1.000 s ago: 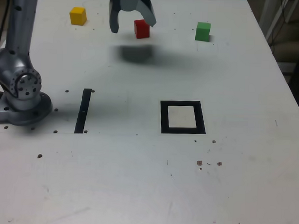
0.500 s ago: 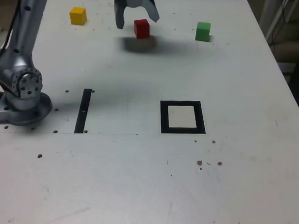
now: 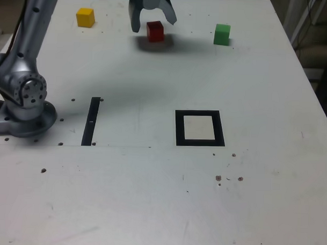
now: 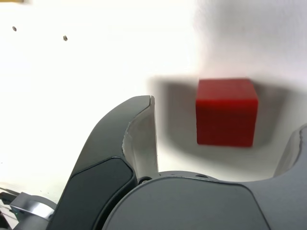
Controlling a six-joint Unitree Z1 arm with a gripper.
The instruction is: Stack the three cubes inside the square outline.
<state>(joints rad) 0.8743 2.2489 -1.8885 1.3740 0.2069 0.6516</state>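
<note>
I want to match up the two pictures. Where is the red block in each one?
Exterior view: the red cube sits on the white table near the far edge, between the yellow cube and the green cube.
Wrist view: the red cube shows large, on the table.
Shared landmark: the open gripper, its fingers above the cube, apart from it.

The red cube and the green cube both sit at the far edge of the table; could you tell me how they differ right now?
The red cube sits below the open jaws of the hand, while the green cube stands alone with nothing near it. The red cube lies in the hand's shadow; the green cube sits on a brightly lit stretch of table. Both look the same size, rest flat on the table, and are outside the square outline.
</note>
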